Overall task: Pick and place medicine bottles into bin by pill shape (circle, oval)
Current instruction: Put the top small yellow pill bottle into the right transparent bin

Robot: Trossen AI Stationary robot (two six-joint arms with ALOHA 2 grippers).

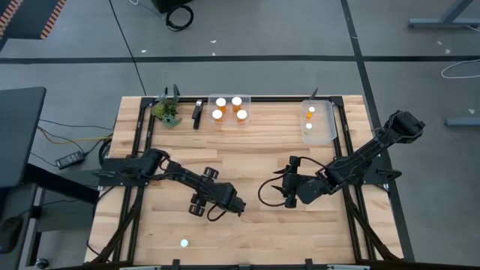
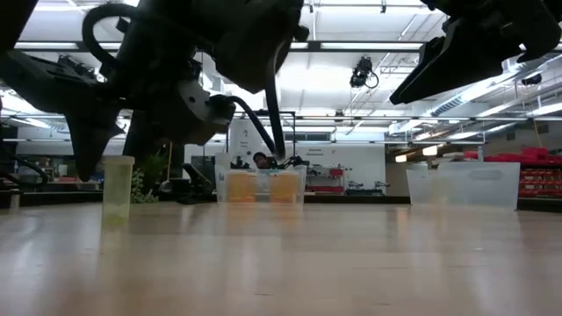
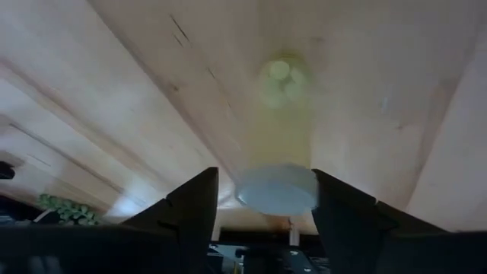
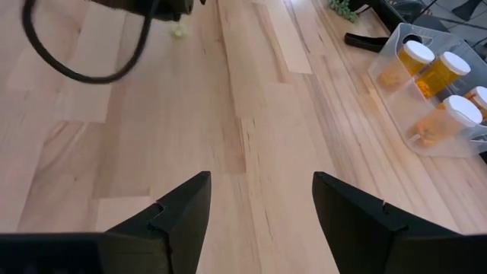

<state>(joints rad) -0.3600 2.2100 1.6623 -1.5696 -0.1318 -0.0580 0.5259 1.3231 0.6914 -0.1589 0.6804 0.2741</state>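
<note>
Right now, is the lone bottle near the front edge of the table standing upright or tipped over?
Upright. The lone bottle stands vertical on the table in the low view; from above only its round cap shows.

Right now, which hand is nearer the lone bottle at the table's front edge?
Left. The left hand sits up and to the right of the lone bottle in the high view; the right hand is farther off, beyond the left one.
</note>
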